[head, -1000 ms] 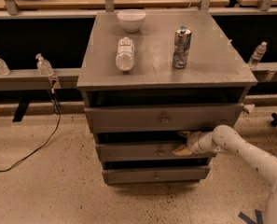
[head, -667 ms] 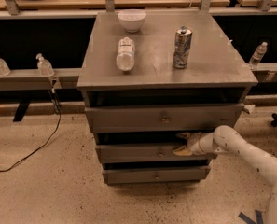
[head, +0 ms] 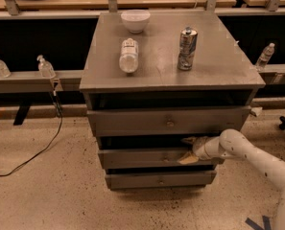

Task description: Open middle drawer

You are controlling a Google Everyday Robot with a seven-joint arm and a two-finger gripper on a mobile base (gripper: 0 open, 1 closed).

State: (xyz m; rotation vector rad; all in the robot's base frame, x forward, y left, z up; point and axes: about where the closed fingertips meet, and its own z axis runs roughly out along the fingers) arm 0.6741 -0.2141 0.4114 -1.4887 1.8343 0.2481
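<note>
The grey metal cabinet (head: 171,71) has three drawers. The middle drawer (head: 142,158) sits second from the top, its front standing slightly out from the cabinet. My white arm comes in from the lower right. My gripper (head: 189,150) is at the top edge of the middle drawer's front, right of centre, one finger above the edge and one tan fingertip (head: 186,159) against the front. The drawer's centre knob is not clearly visible. The top drawer (head: 168,121) shows a small round knob, and the bottom drawer (head: 159,180) lies below.
On the cabinet top stand a white bowl (head: 135,20), a plastic bottle (head: 129,55) lying on its side and an upright can (head: 187,49). Small bottles (head: 45,67) sit on a rail to the left. A black cable (head: 36,147) trails over the speckled floor.
</note>
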